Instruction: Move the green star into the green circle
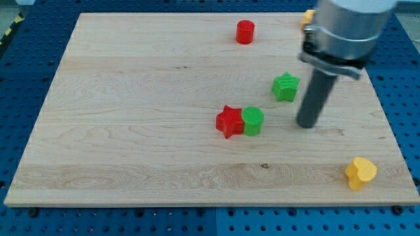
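The green star lies right of the board's middle, in the upper half. The green circle, a round green block, sits below and to its left, touching a red star on its left side. My tip rests on the board just right of and below the green star, with a small gap to it, and to the right of the green circle.
A red cylinder stands near the board's top edge. A yellow block lies near the bottom right corner. An orange block is partly hidden behind the arm at the top right. The wooden board lies on a blue perforated table.
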You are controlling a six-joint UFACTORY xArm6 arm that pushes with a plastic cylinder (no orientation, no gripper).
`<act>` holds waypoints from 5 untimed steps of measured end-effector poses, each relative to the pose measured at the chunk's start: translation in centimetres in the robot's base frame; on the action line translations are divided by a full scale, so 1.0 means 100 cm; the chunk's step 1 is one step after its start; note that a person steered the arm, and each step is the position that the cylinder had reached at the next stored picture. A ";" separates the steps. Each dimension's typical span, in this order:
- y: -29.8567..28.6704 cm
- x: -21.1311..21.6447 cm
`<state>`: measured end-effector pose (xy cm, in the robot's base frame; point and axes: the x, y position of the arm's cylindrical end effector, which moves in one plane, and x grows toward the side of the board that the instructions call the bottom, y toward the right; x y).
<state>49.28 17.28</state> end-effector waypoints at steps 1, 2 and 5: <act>0.015 -0.036; 0.015 -0.068; -0.020 -0.082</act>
<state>41.12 15.31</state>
